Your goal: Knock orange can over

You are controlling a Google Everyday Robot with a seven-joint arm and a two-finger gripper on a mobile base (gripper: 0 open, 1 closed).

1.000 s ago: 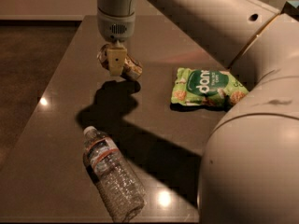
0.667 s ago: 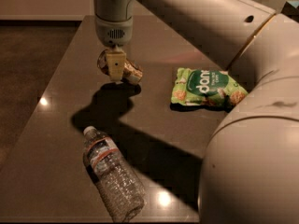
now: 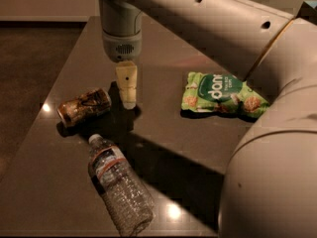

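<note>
The orange can (image 3: 83, 106) lies on its side on the dark table (image 3: 188, 138), left of centre, its silver top end facing left. My gripper (image 3: 128, 87) hangs from the arm just to the right of the can, with its pale fingers (image 3: 127, 81) pointing down at the table. It holds nothing, and a small gap separates it from the can's right end.
A clear plastic water bottle (image 3: 119, 185) lies on its side in front of the can. A green snack bag (image 3: 223, 95) lies to the right. My arm's large white body (image 3: 267, 148) fills the right side. The table's left edge is close to the can.
The can, earlier held in the gripper, now lies toppled on its side to the gripper's left. The gripper has stayed over about the same spot.
</note>
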